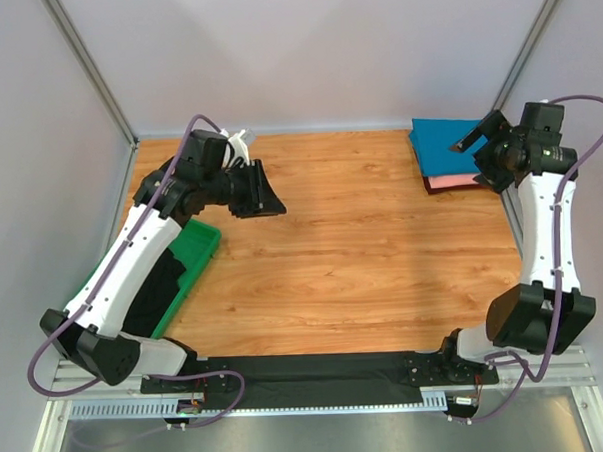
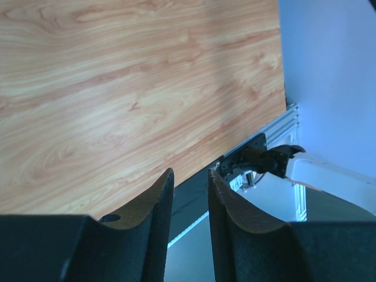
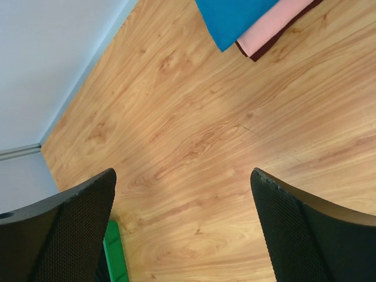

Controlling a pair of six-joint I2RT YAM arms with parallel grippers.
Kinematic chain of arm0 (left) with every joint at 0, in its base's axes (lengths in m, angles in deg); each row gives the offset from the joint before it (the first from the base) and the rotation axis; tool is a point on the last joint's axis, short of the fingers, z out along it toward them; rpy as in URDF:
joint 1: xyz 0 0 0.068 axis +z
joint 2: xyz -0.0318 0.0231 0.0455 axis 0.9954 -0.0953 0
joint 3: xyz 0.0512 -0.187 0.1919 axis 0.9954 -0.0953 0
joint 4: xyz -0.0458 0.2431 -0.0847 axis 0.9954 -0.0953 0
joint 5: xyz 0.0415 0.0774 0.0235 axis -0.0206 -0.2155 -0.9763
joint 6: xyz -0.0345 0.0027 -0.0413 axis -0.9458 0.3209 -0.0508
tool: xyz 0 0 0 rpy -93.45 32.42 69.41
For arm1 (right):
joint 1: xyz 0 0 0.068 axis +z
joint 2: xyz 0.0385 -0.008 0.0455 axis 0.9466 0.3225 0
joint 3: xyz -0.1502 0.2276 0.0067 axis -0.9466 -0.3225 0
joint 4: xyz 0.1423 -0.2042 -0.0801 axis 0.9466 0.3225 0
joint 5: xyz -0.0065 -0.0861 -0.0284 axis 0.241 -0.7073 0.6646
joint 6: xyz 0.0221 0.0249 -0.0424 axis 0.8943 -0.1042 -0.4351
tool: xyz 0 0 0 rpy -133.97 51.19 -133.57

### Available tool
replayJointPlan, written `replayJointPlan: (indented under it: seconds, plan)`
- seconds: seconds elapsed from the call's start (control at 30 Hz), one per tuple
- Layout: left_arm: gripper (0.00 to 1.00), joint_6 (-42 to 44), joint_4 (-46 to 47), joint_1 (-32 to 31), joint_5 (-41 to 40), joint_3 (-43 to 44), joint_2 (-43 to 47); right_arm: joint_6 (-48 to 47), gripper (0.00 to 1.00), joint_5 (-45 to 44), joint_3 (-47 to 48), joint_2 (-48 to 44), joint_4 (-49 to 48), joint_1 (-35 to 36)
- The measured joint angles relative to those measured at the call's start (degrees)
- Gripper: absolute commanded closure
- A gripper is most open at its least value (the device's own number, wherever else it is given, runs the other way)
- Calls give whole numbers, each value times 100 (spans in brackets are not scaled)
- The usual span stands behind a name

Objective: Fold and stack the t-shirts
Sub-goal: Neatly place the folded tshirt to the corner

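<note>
The folded t-shirts lie stacked at the table's back right corner: a teal-blue t-shirt [image 1: 443,142] on top, a salmon-pink t-shirt [image 1: 454,180] under it. The right wrist view shows the teal one [image 3: 235,17], the pink one [image 3: 273,24] and a dark maroon edge [image 3: 283,40] beneath them. My right gripper [image 1: 476,156] hovers over the stack's right edge, jaws wide open and empty [image 3: 183,173]. My left gripper [image 1: 270,199] hangs above the table's back left; its jaws [image 2: 191,173] stand narrowly apart, open, with nothing between them.
A green bin [image 1: 200,248] holding dark cloth [image 1: 154,290] sits at the left, under the left arm; its rim [image 3: 114,252] shows in the right wrist view. Grey walls close the table at back and sides. A black strip [image 1: 318,370] runs along the near edge.
</note>
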Motion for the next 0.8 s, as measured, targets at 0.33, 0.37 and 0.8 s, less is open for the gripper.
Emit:
replayJointPlan:
  seconds: [0.33,0.37,0.8]
  plan:
    - [45,-101,365,0,120,297,260,245,0,407,452,-98,284,717]
    - [34,-90,380,0,87,297,341,247,0,479,509,-197,326,890]
    - [0,142,308,-2,-522,-247,1545,-295,0,719,229,-2492,1729,1333]
